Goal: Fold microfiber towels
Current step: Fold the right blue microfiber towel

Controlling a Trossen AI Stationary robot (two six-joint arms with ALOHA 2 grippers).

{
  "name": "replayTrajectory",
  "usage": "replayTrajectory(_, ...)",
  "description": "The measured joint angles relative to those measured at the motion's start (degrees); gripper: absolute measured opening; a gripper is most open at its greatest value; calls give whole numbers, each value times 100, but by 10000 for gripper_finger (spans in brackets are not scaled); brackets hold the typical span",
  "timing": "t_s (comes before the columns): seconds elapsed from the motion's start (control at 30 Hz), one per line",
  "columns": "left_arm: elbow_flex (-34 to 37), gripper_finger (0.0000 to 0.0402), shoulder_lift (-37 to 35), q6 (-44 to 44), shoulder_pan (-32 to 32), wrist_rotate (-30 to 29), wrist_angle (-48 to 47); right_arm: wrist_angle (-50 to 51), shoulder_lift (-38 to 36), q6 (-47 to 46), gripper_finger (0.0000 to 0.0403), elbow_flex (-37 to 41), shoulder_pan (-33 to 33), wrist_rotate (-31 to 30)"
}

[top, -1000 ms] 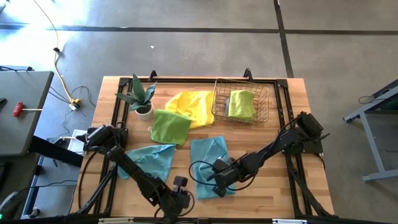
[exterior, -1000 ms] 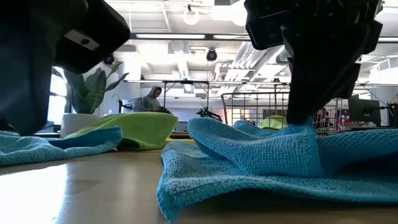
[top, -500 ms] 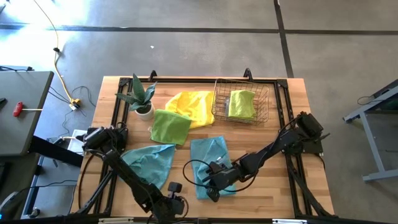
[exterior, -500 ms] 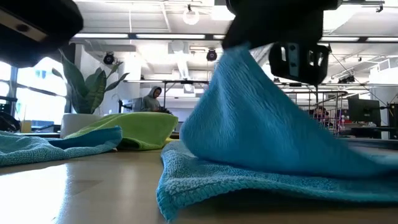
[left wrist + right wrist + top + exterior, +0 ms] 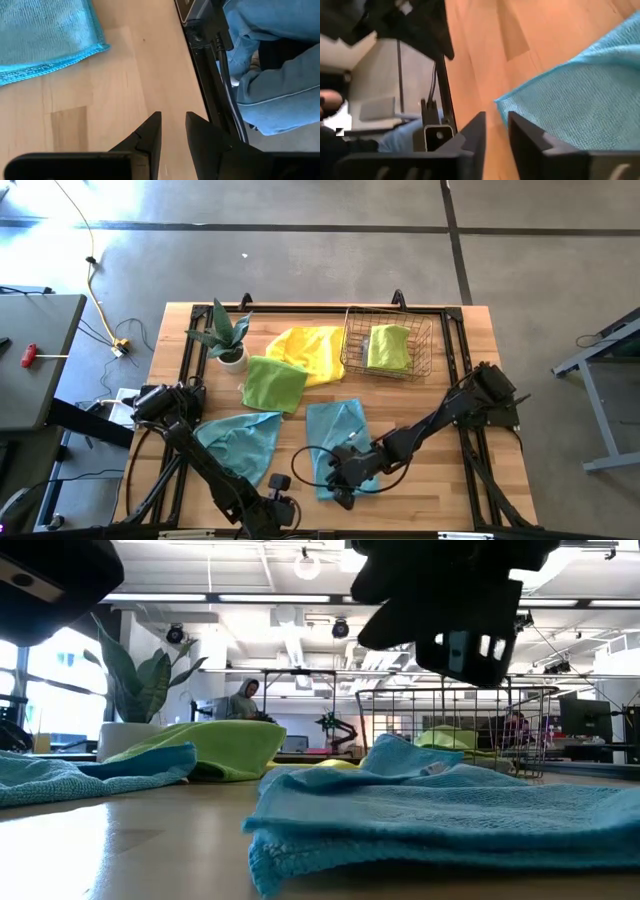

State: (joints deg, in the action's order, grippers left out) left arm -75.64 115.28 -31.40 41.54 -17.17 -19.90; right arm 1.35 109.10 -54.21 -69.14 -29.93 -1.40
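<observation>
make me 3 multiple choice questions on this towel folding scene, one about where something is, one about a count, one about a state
1. Where does the lime green towel at the back right lie?
A. in the wire basket
B. under the potted plant
C. on the floor

2. How many teal towels lie on the table?
A. one
B. two
C. four

3. What is the right gripper doing?
A. lifting a yellow towel
B. hanging just above the nearer teal towel, jaws parted, holding nothing
C. resting in the basket

Answers:
1 A: the high view shows it inside the mesh walls.
2 B: one lies by the left arm, one under the right gripper.
3 B: the low view shows the towel lying flat below it.
</observation>
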Motion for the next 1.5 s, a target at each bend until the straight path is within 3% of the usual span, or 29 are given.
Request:
replayTrajectory(0.13,0,78,0,47,-56,-79,3,105,-89,600,121,-22,40,241)
replayTrajectory(0.27,0,78,1,231,-190,-589,11,674,-488,1250,134,-226,25,413)
replayTrajectory(0.5,0,78,1,1078,-746,-1891,574,3503,-999,1613,133,-252,-439,-1120)
replayTrajectory(0.63,0,79,1,1931,-1267,-1779,1343,4762,-999,1047,133,-185,-708,-1857)
replayTrajectory(0.77,0,85,1,2250,-1761,-1628,1928,5195,-998,796,133,-7,-877,-2108)
replayTrajectory(0.9,0,99,1,2592,-2161,-1590,2099,5114,-997,959,133,295,-919,-2292)
replayTrajectory(1.1,0,139,3,2908,-2539,-1030,2148,4722,-999,1118,133,829,-818,-2342)
replayTrajectory(1.3,4,180,245,2916,-2779,-999,2327,3034,-1014,1684,133,1461,-689,-2368)
replayTrajectory(1.5,4,183,760,3110,-2929,-1089,3105,1689,-1014,1536,133,2039,-586,-2825)
